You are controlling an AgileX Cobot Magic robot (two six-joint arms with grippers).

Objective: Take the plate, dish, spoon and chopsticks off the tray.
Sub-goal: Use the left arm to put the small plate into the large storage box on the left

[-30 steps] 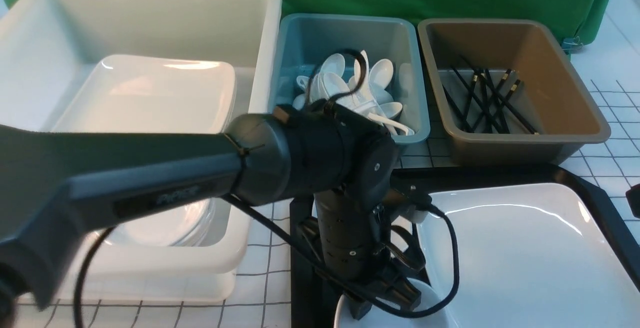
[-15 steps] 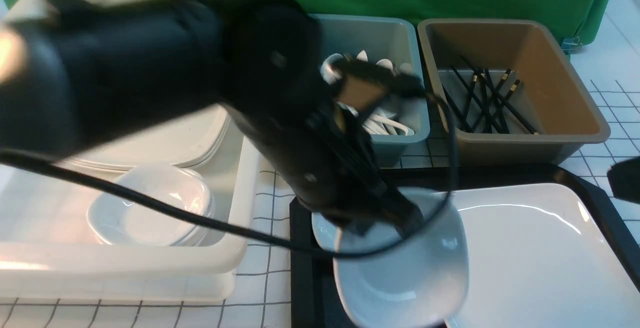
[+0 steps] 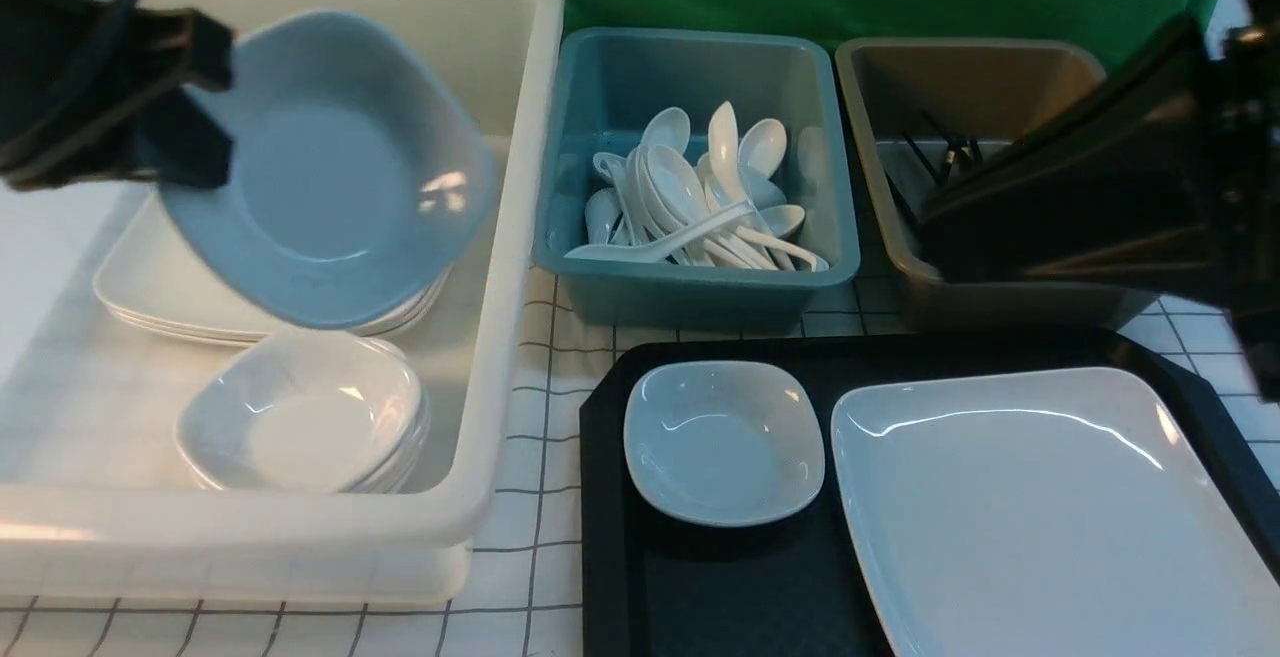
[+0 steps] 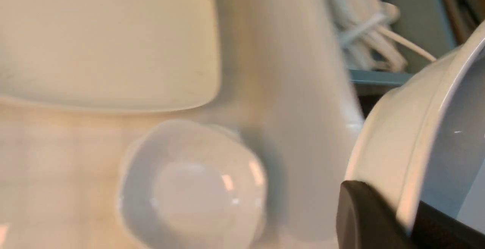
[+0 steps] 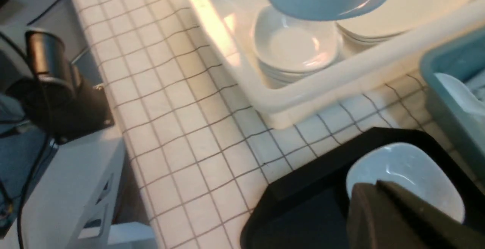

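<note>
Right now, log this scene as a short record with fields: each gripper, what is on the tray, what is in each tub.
Left gripper: shut on a small dish, held tilted above the white tub
Right gripper: shut, holding nothing
Tray: second small dish and large plate, side by side
White tub: stacked plates, stacked small dishes
Teal tub: spoons
Brown tub: chopsticks, mostly hidden by the right arm

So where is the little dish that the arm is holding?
The dish hangs tilted in the left gripper, on the front view's left, above the white tub and its stacked plates and small dishes.
</note>
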